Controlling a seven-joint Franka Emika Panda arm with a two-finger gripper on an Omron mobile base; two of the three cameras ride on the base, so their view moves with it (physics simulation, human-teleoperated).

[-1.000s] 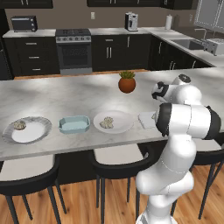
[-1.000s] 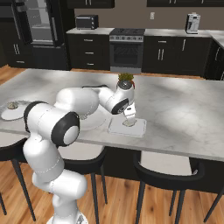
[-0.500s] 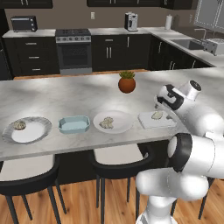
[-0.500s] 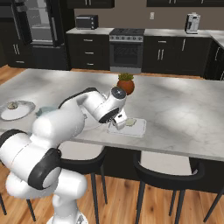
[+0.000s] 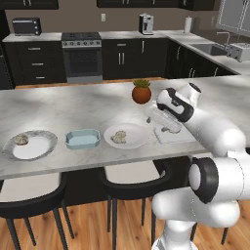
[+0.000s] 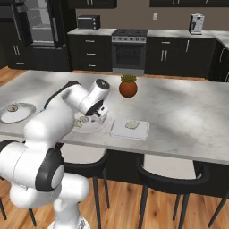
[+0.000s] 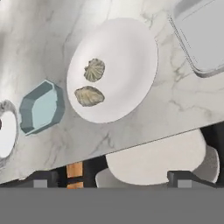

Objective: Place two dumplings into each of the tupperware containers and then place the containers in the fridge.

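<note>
My gripper [image 5: 157, 118] [image 6: 99, 118] hangs open over the island counter, just right of a round white plate [image 5: 132, 141] [image 7: 131, 52]. Two dumplings [image 7: 94, 70] [image 7: 89, 96] lie side by side on that plate. In the hand view its dark fingertips [image 7: 40, 177] stand wide apart with nothing between them. A light-blue tupperware container [image 5: 83, 139] [image 7: 41, 107] sits left of the plate. A second, flatter whitish container [image 5: 177, 137] [image 6: 129, 130] [image 7: 203, 35] lies to the right with one dumpling [image 5: 171, 130] [image 6: 132, 125] on it. Another dumpling [image 5: 21, 139] [image 6: 12, 108] rests on the far-left plate [image 5: 34, 149] [image 6: 20, 115]. The fridge [image 6: 41, 27] stands at the back left.
A potted plant [image 5: 141, 92] [image 6: 128, 86] stands behind the plates on the island. Black stools [image 5: 129, 188] [image 6: 172, 174] are tucked under the counter's front edge. A microwave [image 6: 88, 22] and a stove [image 5: 80, 58] line the back wall.
The arm has swung left, from over the flat whitish container toward the middle plate. The jaws stayed open and nothing on the counter moved.
</note>
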